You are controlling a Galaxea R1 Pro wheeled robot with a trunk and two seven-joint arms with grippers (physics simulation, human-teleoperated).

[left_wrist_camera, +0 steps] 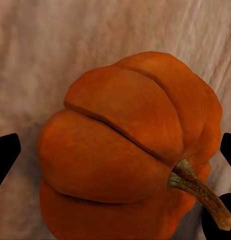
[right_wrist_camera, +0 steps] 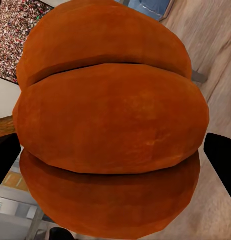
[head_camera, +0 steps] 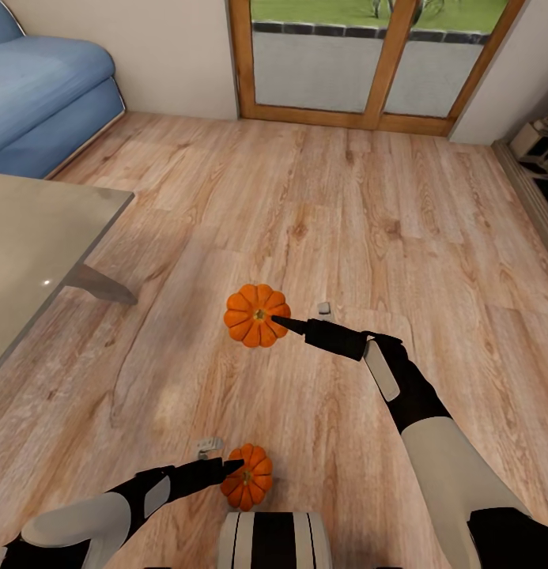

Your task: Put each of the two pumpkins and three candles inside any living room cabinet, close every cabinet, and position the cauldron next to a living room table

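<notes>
Two orange ribbed pumpkins are over the plank floor. My right gripper (head_camera: pixel 277 321) reaches in from the right and is shut on the farther pumpkin (head_camera: pixel 254 314); in the right wrist view that pumpkin (right_wrist_camera: pixel 108 125) bulges between the black fingers (right_wrist_camera: pixel 223 160). Close to my trunk, my left gripper (head_camera: pixel 232 468) comes in from the left and is shut on the nearer pumpkin (head_camera: pixel 250 478). The left wrist view has this pumpkin (left_wrist_camera: pixel 120 150) with its brown stem (left_wrist_camera: pixel 200 192) between the fingertips (left_wrist_camera: pixel 5 155). The glass-topped table (head_camera: pixel 36 229) stands at the left. Candles, cabinet and cauldron are out of view.
A blue sofa (head_camera: pixel 44 95) sits at the far left behind the table. A wood-framed glass door (head_camera: pixel 368 63) closes the far wall. White items (head_camera: pixel 542 142) stand along the right wall. Light wood floor (head_camera: pixel 368 221) stretches ahead.
</notes>
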